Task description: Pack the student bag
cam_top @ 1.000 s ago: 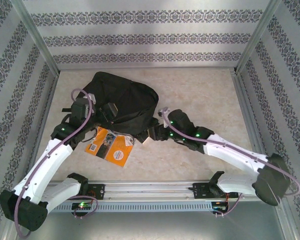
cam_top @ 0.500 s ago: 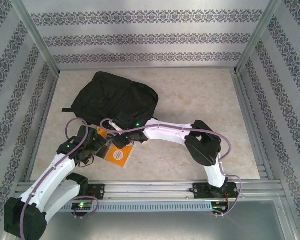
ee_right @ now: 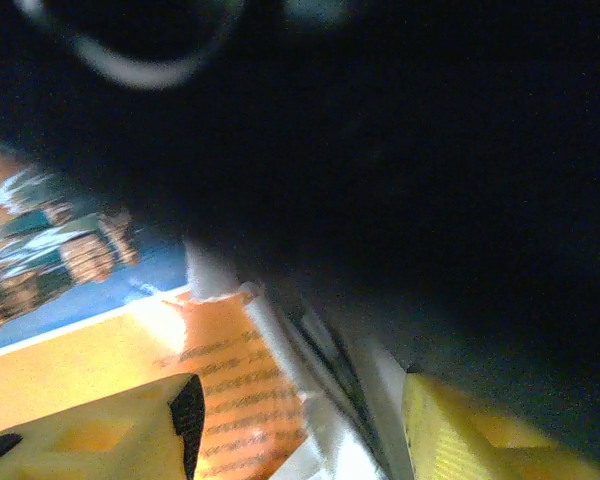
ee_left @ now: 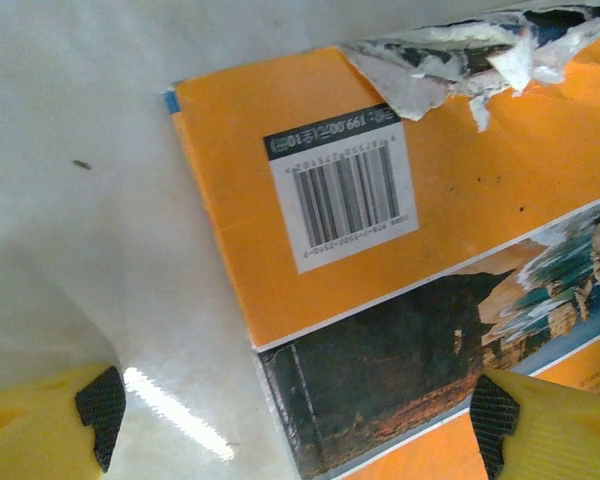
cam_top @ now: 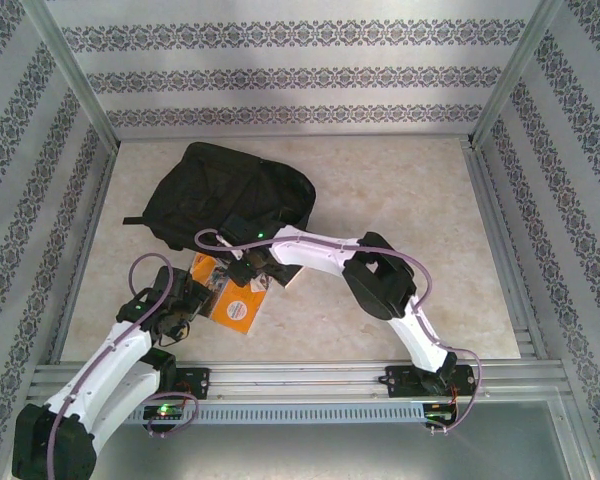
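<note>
Barcode label [ee_left: 342, 190] lies on book [ee_left: 480, 210] beneath gaping, empty left end effector [ee_left: 295, 415]; hold of right end effector [ee_right: 300, 410] unclear

1. A black bag [cam_top: 230, 195] is lying on the table [cam_top: 410, 200], toward its far left.
2. An orange book [cam_top: 235, 305] is lying just in front of the bag, its far edge meeting the bag's near side.
3. The left gripper [cam_top: 195, 300] is hovering at the book's left edge.
4. The right gripper [cam_top: 248, 272] is reaching in from the right, sitting over the book's far edge beside the bag.
</note>
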You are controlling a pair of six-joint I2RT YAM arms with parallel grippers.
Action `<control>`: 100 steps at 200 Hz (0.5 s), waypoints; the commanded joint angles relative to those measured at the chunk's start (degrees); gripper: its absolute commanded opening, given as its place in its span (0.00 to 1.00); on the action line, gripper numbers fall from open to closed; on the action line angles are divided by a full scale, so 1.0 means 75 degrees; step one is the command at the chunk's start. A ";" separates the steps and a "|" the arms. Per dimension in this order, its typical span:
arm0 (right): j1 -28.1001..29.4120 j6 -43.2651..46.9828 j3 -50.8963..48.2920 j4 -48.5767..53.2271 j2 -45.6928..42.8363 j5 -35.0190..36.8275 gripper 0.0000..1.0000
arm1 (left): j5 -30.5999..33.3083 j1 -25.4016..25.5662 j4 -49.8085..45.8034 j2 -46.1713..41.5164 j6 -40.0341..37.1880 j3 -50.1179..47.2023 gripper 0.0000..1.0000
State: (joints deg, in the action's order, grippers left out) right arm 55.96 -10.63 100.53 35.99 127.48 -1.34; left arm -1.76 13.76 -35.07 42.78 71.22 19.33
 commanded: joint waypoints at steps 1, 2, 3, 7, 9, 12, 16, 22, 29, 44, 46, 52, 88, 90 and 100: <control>-0.0109 0.0219 0.0291 0.0564 0.0481 -0.0017 0.56 | -0.0215 -0.0100 0.0897 0.0138 0.0075 -0.0171 0.89; -0.0106 0.0221 0.0287 0.0572 0.0496 -0.0024 0.56 | -0.0224 -0.0100 0.0929 0.0146 0.0065 -0.0179 0.89; -0.0104 0.0216 0.0291 0.0582 0.0503 -0.0028 0.56 | -0.0229 -0.0106 0.0963 0.0156 0.0060 -0.0189 0.89; -0.0116 0.0222 0.0304 0.0617 0.0530 -0.0088 0.56 | -0.0296 -0.0101 0.1122 0.0206 0.0042 -0.0235 0.89; -0.0115 0.0228 0.0306 0.0634 0.0547 -0.0119 0.56 | -0.0335 -0.0106 0.1206 0.0223 0.0022 -0.0255 0.89; -0.0114 0.0228 0.0302 0.0663 0.0565 -0.0185 0.56 | -0.0393 -0.0107 0.1323 0.0261 0.0002 -0.0288 0.88; -0.0116 0.0237 0.0288 0.0672 0.0571 -0.0284 0.55 | -0.0429 -0.0111 0.1440 0.0312 -0.0006 -0.0312 0.88; -0.0114 0.0243 0.0246 0.0686 0.0555 -0.0453 0.55 | -0.0494 -0.0108 0.1581 0.0378 -0.0015 -0.0346 0.87; -0.0114 0.0268 0.0171 0.0666 0.0509 -0.0699 0.55 | -0.0580 -0.0119 0.1795 0.0475 -0.0036 -0.0391 0.87; -0.0092 0.0304 0.0012 0.0622 0.0377 -0.1229 0.55 | -0.0729 -0.0117 0.2207 0.0686 -0.0139 -0.0448 0.85; -0.0085 0.0313 -0.0028 0.0609 0.0357 -0.1268 0.55 | -0.0736 -0.0116 0.2251 0.0712 -0.0152 -0.0454 0.85; -0.0059 0.0316 -0.0109 0.0583 0.0302 -0.1352 0.54 | -0.0770 -0.0118 0.2352 0.0802 -0.0205 -0.0449 0.85; 0.0054 0.0561 -0.0131 0.1020 0.0388 -0.2054 0.54 | -0.0942 -0.0133 0.2789 0.1255 -0.0384 -0.0491 0.84; 0.0065 0.0571 -0.0142 0.1036 0.0389 -0.2093 0.54 | -0.0947 -0.0135 0.2795 0.1259 -0.0377 -0.0494 0.84; 0.0084 0.0602 -0.0244 0.1087 0.0310 -0.2294 0.54 | -0.0940 -0.0139 0.2799 0.1260 -0.0360 -0.0503 0.84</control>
State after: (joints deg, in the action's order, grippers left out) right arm 55.64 -8.03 100.68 39.70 128.95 -12.19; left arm -2.79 13.02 -31.62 49.45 69.49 19.49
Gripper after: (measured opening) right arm 0.540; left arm 0.842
